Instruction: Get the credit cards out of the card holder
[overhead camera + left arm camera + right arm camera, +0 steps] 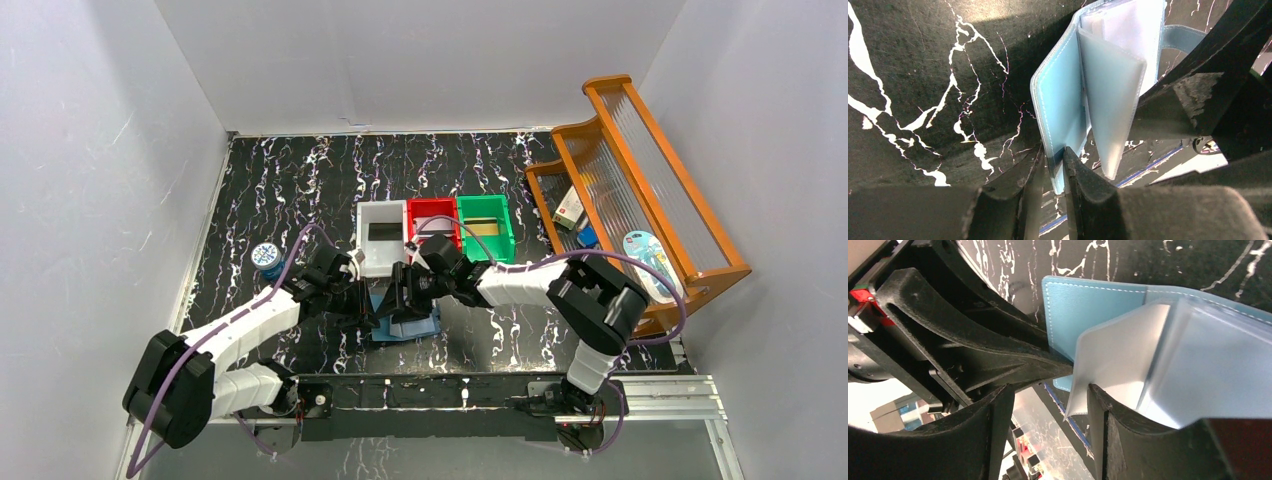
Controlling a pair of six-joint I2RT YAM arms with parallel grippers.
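The card holder (410,328) is held open near the middle of the table (300,180), just in front of the white bin (366,240) and the red bin (432,206), between the two arms. The left gripper (1053,172) is slightly open around one edge of the pale blue cover (the edge is between both fingers). The right gripper (1048,425) is set with its jaws apart. A corner of a clear pocket (1118,355) is located between them, against one finger. Whether the credit cards are in the pockets cannot be told.
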